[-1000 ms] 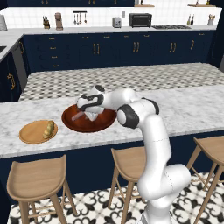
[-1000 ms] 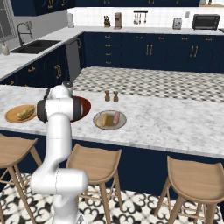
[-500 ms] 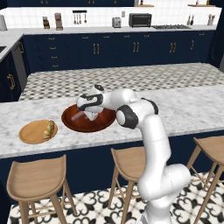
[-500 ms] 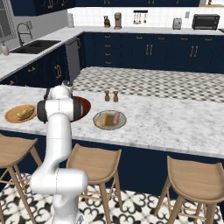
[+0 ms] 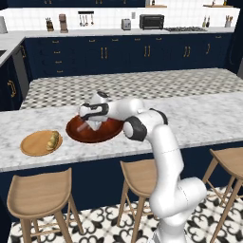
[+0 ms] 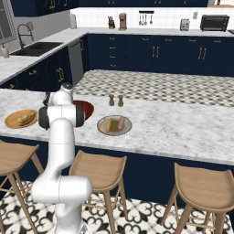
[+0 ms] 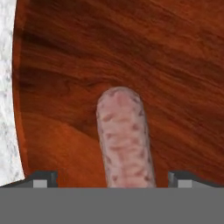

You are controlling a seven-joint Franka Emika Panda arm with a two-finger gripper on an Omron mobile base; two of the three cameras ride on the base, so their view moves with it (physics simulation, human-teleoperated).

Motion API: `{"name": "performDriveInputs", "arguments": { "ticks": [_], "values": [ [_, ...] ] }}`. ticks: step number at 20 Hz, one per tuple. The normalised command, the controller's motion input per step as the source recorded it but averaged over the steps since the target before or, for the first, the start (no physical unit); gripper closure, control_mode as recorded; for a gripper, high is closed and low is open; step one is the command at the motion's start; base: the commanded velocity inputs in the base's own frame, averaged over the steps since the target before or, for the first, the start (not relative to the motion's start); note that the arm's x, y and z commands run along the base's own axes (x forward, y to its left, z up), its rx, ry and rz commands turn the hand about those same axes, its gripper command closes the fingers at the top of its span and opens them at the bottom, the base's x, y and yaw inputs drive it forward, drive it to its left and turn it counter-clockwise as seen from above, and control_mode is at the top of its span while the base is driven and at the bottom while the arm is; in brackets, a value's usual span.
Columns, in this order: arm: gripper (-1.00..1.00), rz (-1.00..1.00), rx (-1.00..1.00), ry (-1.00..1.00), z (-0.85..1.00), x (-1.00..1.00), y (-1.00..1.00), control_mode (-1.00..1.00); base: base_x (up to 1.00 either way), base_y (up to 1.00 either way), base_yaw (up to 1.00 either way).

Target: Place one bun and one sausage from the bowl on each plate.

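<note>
In the hand view a pinkish-brown sausage [image 7: 124, 140] lies on the dark reddish-brown bowl's floor [image 7: 166, 65]. My gripper [image 7: 113, 179] is open, with one fingertip on each side of the sausage's near end. From the left base view the gripper [image 5: 89, 125] hangs low inside the bowl [image 5: 111, 130]. Left of the bowl, the light-wood plate [image 5: 31, 144] carries one bun [image 5: 52, 140]. The grey-rimmed plate [image 6: 114, 132] to the bowl's right holds a bun [image 6: 106, 124] and a sausage [image 6: 121, 123].
Two small shakers [image 6: 115, 100] stand behind the grey-rimmed plate. Wooden stools [image 5: 40, 190] line the near side of the marble counter [image 5: 199, 118]. White counter shows just past the bowl's rim [image 7: 6, 109].
</note>
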Motion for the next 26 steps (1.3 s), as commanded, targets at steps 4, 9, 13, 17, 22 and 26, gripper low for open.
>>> {"name": "performDriveInputs", "arguments": {
  "ticks": [4, 9, 13, 17, 22, 26],
  "values": [
    [-1.00, 0.02, 0.00, 0.01, -0.36, 0.00, 0.24, -1.00, 0.00, 0.00, 0.00],
    [1.00, 0.01, 0.00, 0.00, -0.61, 0.00, 0.02, -1.00, 0.00, 0.00, 0.00],
    [1.00, 0.00, 0.00, 0.00, -0.21, 0.01, 0.00, -1.00, 0.00, 0.00, 0.00],
    [1.00, 0.00, 0.00, 0.00, -0.09, 0.00, 0.02, -1.00, 0.00, 0.00, 0.00],
    [1.00, 0.03, 0.00, -0.06, 0.23, -0.23, -0.41, -1.00, 0.00, 0.00, 0.00],
    [1.00, 0.10, -0.02, -0.06, 0.32, -0.51, -0.87, -1.00, 0.00, 0.00, 0.00]
  ]
}}
